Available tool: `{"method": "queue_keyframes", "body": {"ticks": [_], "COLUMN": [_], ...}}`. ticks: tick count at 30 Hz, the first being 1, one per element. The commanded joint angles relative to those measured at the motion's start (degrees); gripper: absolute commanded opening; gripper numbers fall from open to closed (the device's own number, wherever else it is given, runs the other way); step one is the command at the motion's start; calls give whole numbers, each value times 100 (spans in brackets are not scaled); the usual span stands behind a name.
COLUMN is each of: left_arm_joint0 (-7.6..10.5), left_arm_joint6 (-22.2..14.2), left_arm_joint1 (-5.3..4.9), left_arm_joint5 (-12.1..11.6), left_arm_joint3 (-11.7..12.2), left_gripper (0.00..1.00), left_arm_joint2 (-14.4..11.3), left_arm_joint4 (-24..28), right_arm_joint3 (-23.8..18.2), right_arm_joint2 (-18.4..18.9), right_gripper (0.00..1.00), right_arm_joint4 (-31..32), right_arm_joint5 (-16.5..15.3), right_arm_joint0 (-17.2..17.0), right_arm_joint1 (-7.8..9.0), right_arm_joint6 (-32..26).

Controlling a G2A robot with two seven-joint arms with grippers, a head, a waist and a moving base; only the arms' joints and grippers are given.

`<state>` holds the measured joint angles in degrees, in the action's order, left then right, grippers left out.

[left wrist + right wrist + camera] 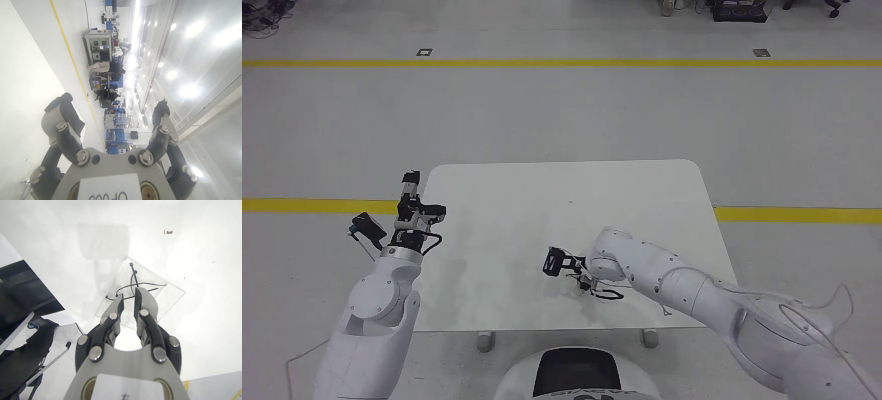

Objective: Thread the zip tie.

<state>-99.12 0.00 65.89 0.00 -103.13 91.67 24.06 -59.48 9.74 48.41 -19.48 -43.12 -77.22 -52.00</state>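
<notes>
- The white rectangular table [572,190] stands on a pale floor with yellow floor lines [562,63] running across it at 12 o'clock and out from both sides of the table.
- The left gripper [422,198] sits at the table's 9 o'clock edge, aimed toward 12 o'clock.
- In its own wrist view the left gripper [113,99] faces out into the room. Its jaws are spread wide, with nothing between them.
- The right gripper [549,262] is over the table just on the 6 o'clock side of the centre, with its tip turned toward 9 o'clock.
- Seen from its wrist, the right gripper [128,292] hangs over a clear, square, transparent sheet [167,298] lying flat on the tabletop.
- Several thin black plastic zip ties [135,272] lie loosely crossed over one another on that sheet, at and just beyond the right gripper's tips.
- The right gripper's ribbed black finger pads [139,298] are only slightly parted, leaving a narrow gap.
- One zip tie strand crosses behind that gap at the tips. I cannot tell whether the pads touch it, and nothing looks clamped.
- A small brown speck [168,232] marks the tabletop well apart from the sheet. From above the speck [569,201] lies at about 12 o'clock from the right gripper.
</notes>
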Motion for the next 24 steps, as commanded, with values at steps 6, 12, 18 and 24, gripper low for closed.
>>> {"method": "queue_keyframes", "body": {"ticks": [6, 12, 18, 24], "left_arm_joint0": [0, 0, 0, 0], "left_arm_joint6": [0, 0, 0, 0], "left_arm_joint1": [0, 0, 0, 0], "left_arm_joint5": [0, 0, 0, 0], "left_arm_joint3": [0, 0, 0, 0], "left_gripper": [100, 100, 100, 100], "left_arm_joint2": [0, 0, 0, 0], "left_arm_joint4": [0, 0, 0, 0], "right_arm_joint3": [113, 203, 287, 409], "right_arm_joint2": [0, 0, 0, 0], "right_gripper": [12, 15, 15, 12], "right_arm_joint4": [0, -44, -104, -143], "right_arm_joint5": [0, 0, 0, 0], "right_arm_joint0": [0, -6, 12, 22], "right_arm_joint1": [-59, -117, -164, -209], "right_arm_joint6": [37, 19, 21, 18]}}
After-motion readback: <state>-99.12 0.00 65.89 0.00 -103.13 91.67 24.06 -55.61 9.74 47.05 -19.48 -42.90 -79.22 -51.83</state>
